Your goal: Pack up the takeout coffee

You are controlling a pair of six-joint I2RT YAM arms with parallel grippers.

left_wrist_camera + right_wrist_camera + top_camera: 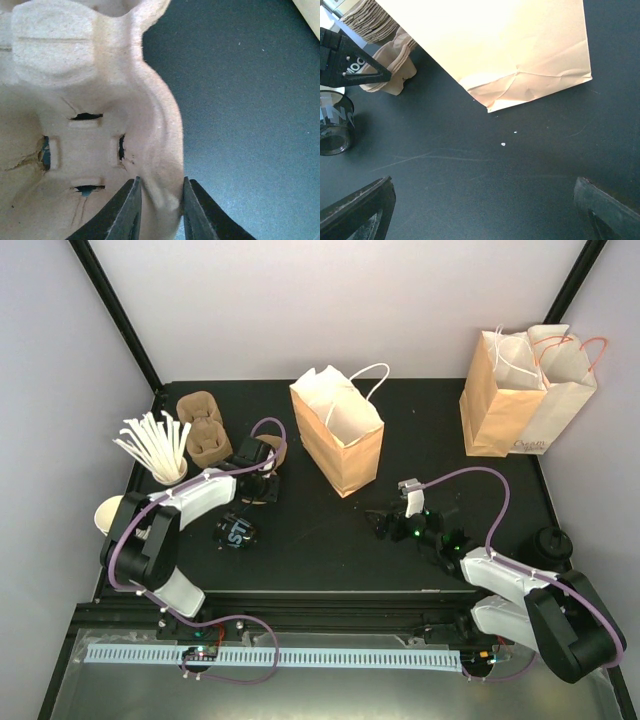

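Takeout coffee (235, 532) on table (330, 550), left pincer (161, 184) grasping pulp carrier (75, 100) rim, right pincer (483, 186) released before paper bag (510, 40) edge

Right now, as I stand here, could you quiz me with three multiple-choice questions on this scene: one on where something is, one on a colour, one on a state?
1. Where is the left gripper?
A) Its fingers on either side of a wall of the brown moulded-pulp cup carrier
B) Inside a tan paper bag
C) Among a bundle of white sticks

2. What colour is the flat table top?
A) White
B) Black
C) Red

3. How is the right gripper?
A) Shut on a bag handle
B) Open, nothing between its fingers
C) Shut on a cup

Answers:
1 A: the left wrist view shows the pulp wall between the two fingertips.
2 B: the bare surface is black in every view.
3 B: its fingers stand far apart over bare table.
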